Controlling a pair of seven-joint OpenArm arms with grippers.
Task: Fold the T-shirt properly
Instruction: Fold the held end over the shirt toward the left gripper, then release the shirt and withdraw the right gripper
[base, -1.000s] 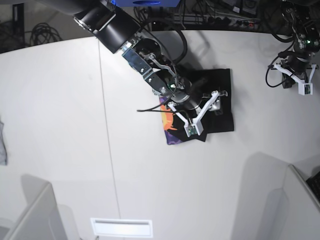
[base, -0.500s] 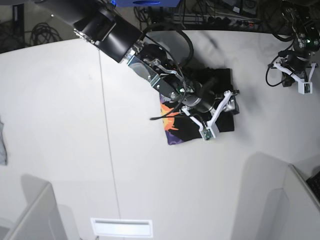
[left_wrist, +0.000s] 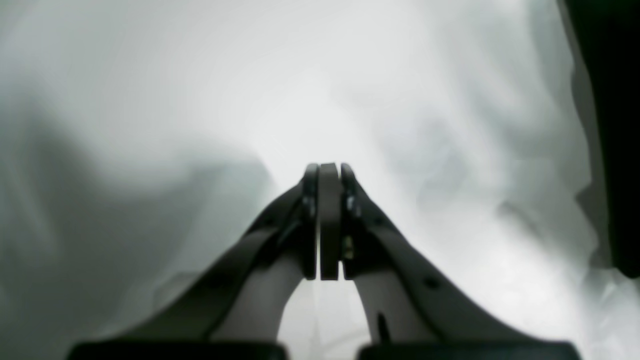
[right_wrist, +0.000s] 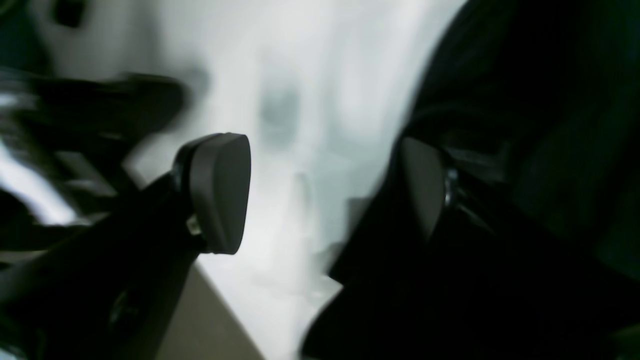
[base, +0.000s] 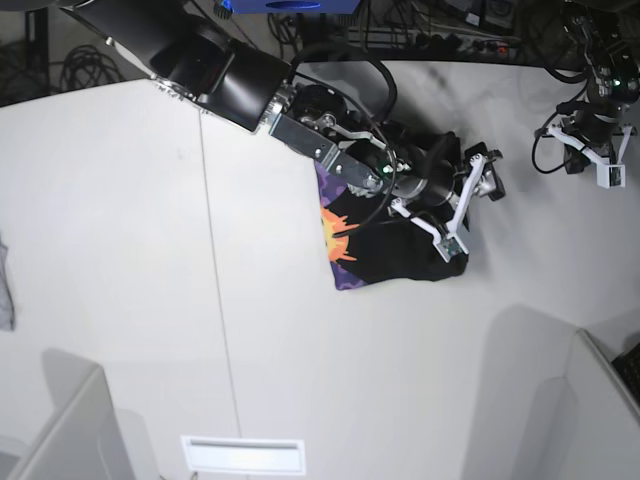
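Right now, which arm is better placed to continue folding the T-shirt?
The right. Its open tool hangs at the edge of the T-shirt; the left tool, shut, sits far away near the table corner.

The T-shirt (base: 385, 235) lies folded on the surface (base: 120, 250), a little right of the middle in the base view and toward the far edge. The right arm reaches in from the far left and stretches across the top of it, so its pincer (base: 468, 205) hangs spread over the cloth's right edge. The left pincer (base: 600, 160) sits well apart, near the far right corner, off the cloth. A cloth scrap (base: 5, 295) lies at the left edge of the surface, far from everything else.
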